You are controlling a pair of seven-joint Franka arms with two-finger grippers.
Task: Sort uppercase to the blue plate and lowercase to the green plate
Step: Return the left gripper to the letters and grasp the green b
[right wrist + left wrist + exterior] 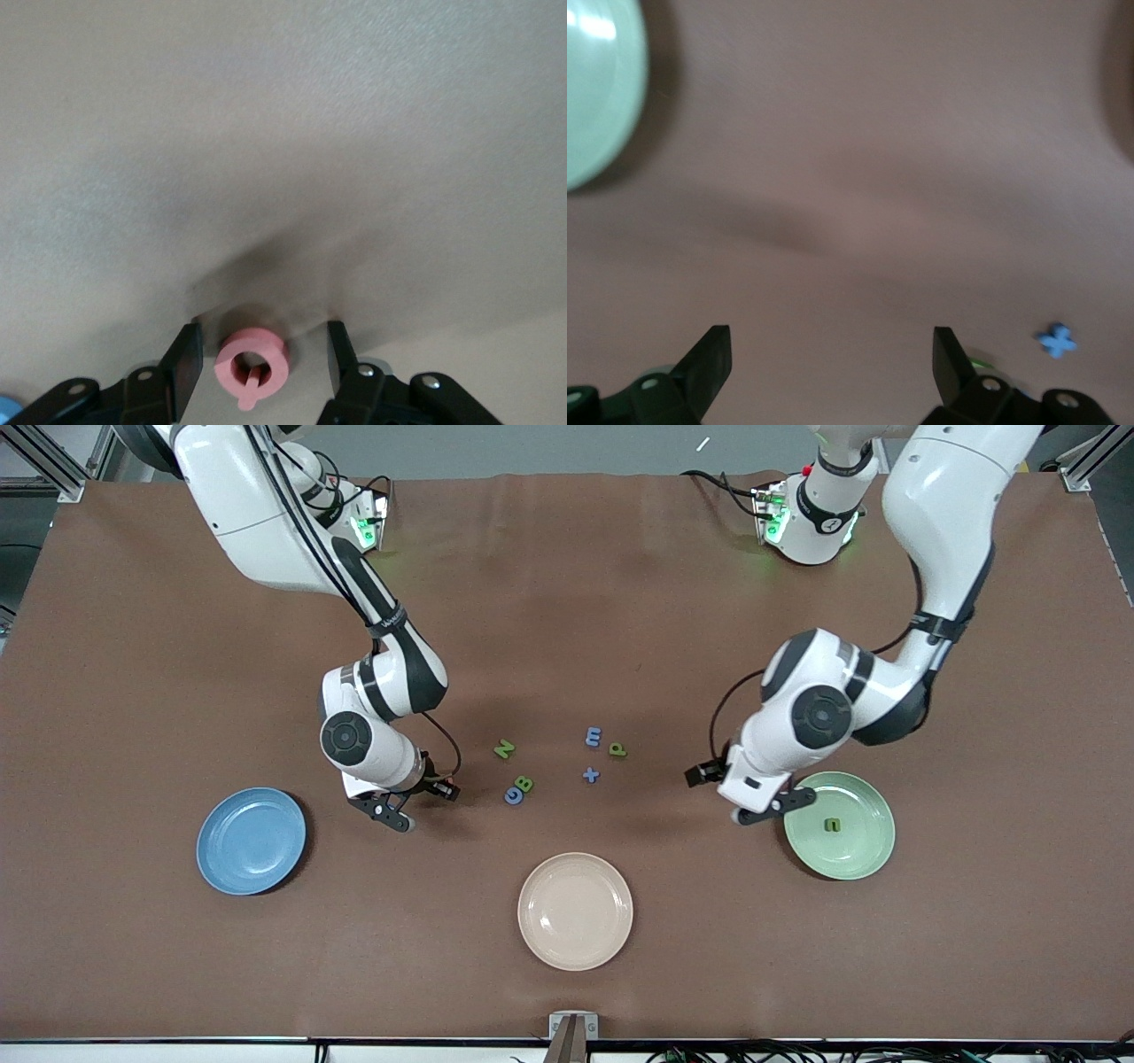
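Note:
My right gripper [392,815] is low over the table between the loose letters and the blue plate [251,840]. In the right wrist view its fingers [186,372] stand open on either side of the pink Q [252,365], with a gap on each side. The Q is hidden in the front view. My left gripper [778,806] hangs wide open and empty at the green plate's [873,850] rim. A green n [831,825] lies in that plate. On the table lie N [504,749], B [524,784], blue G [513,794], m [593,736], p [617,750] and x [591,775].
A cream plate [575,911] sits nearer the front camera, between the two coloured plates. The left wrist view shows the green plate's edge [598,88] and the blue x [1056,340] on brown cloth.

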